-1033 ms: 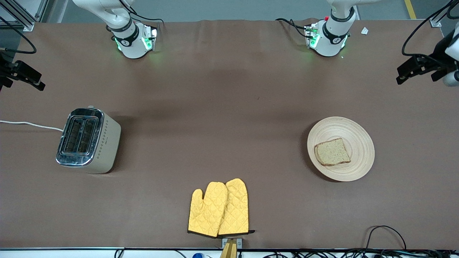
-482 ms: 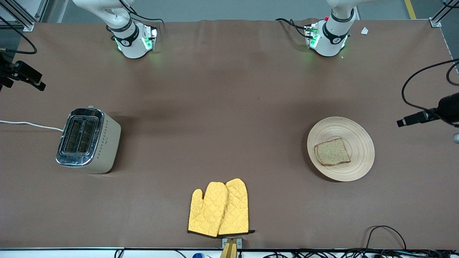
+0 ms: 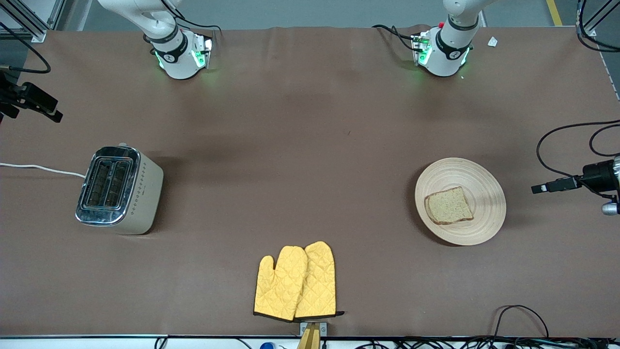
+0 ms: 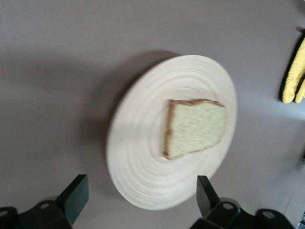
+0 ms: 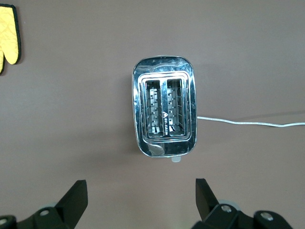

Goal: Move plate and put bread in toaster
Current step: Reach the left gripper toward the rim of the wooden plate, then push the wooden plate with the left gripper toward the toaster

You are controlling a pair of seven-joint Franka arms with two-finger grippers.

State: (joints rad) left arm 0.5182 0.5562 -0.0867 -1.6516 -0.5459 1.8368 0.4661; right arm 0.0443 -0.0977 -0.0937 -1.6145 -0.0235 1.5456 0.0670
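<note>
The plate (image 3: 479, 179) lies toward the left arm's end of the table, with the bread (image 3: 449, 205) flat on it. The toaster (image 3: 118, 189) stands toward the right arm's end, slots up and empty. My left gripper (image 3: 554, 186) hovers over the table's end beside the plate. In the left wrist view it (image 4: 140, 200) is open and empty, with the plate (image 4: 143, 143) and bread (image 4: 195, 128) below it. My right gripper (image 3: 31, 99) waits high over the table's other end. In the right wrist view it (image 5: 139, 198) is open above the toaster (image 5: 164, 112).
Two yellow oven mitts (image 3: 295, 281) lie at the table edge nearest the front camera; they also show in the left wrist view (image 4: 293, 78) and the right wrist view (image 5: 9, 33). The toaster's white cord (image 3: 38, 168) runs off the table's end.
My left gripper has come down and toward the front along the table's end and is now level with the plate. The right gripper, plate, bread and toaster have hardly moved.
</note>
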